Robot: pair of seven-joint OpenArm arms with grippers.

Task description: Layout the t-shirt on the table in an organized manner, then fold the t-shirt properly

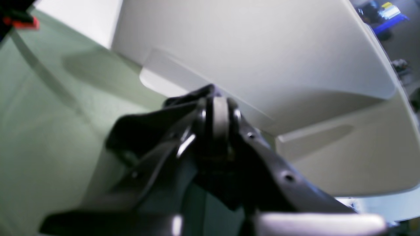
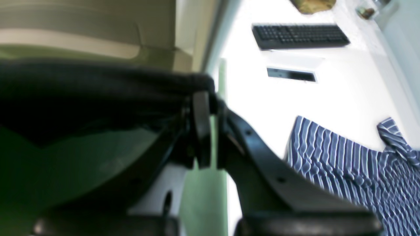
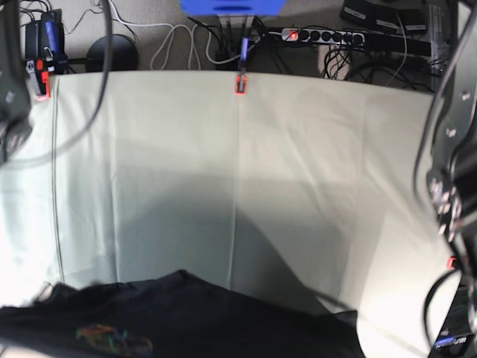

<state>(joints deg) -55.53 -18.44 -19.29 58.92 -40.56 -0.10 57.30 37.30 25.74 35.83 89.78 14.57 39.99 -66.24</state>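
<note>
Left wrist view, nearest: left hand [image 1: 218, 113] pinched tight on a bunch of the t-shirt [image 1: 144, 131], dark fabric draping off to lower left of frame; right wrist view: right hand [image 2: 210, 108] likewise clamped on the t-shirt [image 2: 92, 95], a taut black edge running from the fingertips to the left edge of frame; both views blurred, so which part of the garment each hand has (hem, shoulder, sleeve) I can't tell.

Base view: t-shirt [image 3: 179, 317] sits at the bottom of frame, lower left to centre, rainbow line graphic [image 3: 112, 341] showing near the bottom left; it looks held up or bunched at the near edge, not yet spread; the table [image 3: 298, 186] beyond it is pale green cloth with creases, red clamp [image 3: 239, 83] at top centre edge, another clamp [image 3: 41, 82] at upper left; cables and a power strip [image 3: 320, 35] along the top.

Step in hand, as I read it: layout. To do it well: keep both grips firm, pull the hands apart so the held edge goes straight, carry it toward the upper part of the frame over the open cloth, lower evenly so the body trails flat; uneven height would likely leave a twist.
</note>
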